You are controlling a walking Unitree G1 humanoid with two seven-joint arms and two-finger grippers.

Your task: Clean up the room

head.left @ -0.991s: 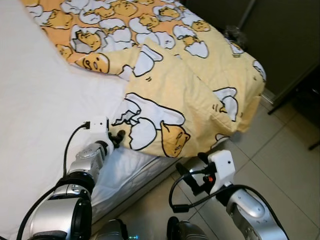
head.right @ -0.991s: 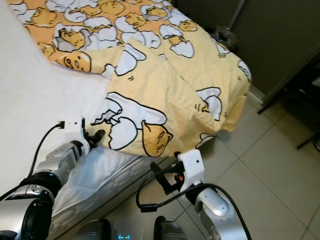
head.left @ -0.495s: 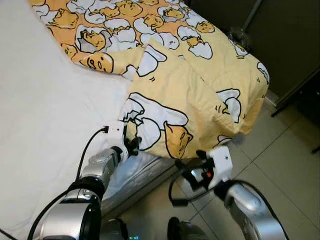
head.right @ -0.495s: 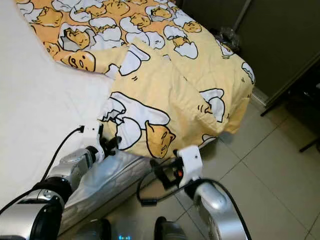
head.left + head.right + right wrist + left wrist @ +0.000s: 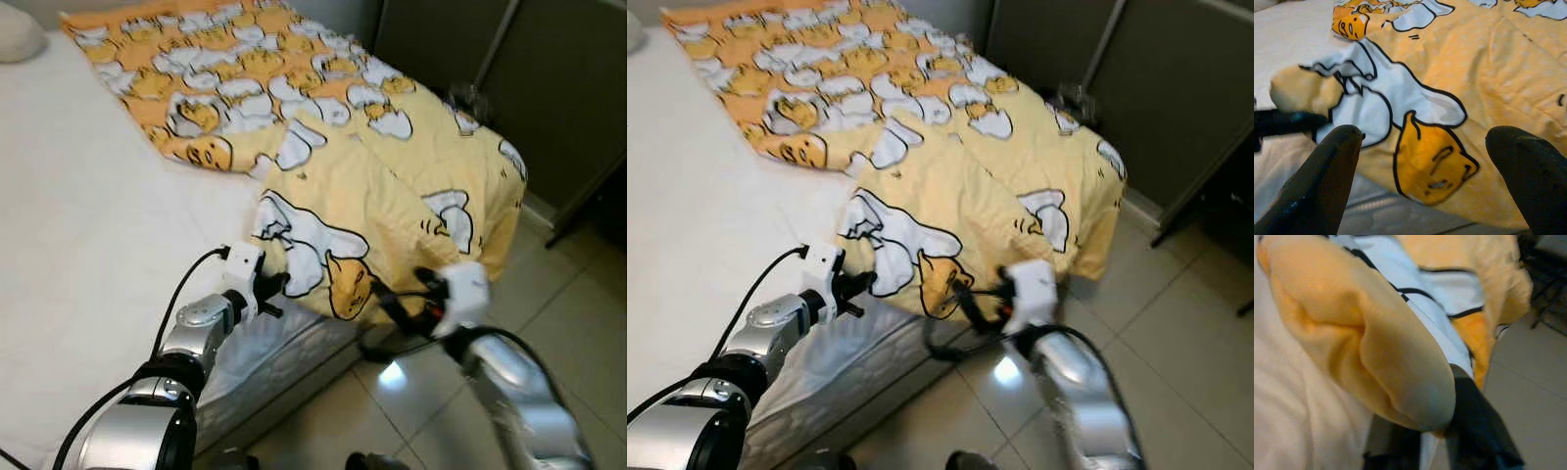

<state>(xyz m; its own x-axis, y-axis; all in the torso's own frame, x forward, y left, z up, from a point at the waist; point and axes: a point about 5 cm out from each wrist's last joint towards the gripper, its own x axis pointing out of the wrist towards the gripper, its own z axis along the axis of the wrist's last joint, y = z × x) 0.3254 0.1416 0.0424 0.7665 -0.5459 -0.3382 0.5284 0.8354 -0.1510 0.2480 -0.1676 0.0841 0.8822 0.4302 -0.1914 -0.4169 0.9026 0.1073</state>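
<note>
A yellow-orange quilt printed with egg cartoons (image 5: 392, 186) is spread over the white bed's (image 5: 88, 245) foot corner, overhanging its edge. Its folded corner is pinched by the left gripper (image 5: 277, 287). The right gripper (image 5: 400, 305), fingers apart, is held beside the overhang above the tiled floor (image 5: 578, 294).

Blanket (image 5: 372, 186) on bed (image 5: 88, 235), overhanging floor (image 5: 578, 313)

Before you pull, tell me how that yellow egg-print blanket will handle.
Probably floppy: the blanket lies folded and droops over the bed edge. Likely light, bunching at the left gripper. The right gripper, open, may be needed to spread it.
</note>
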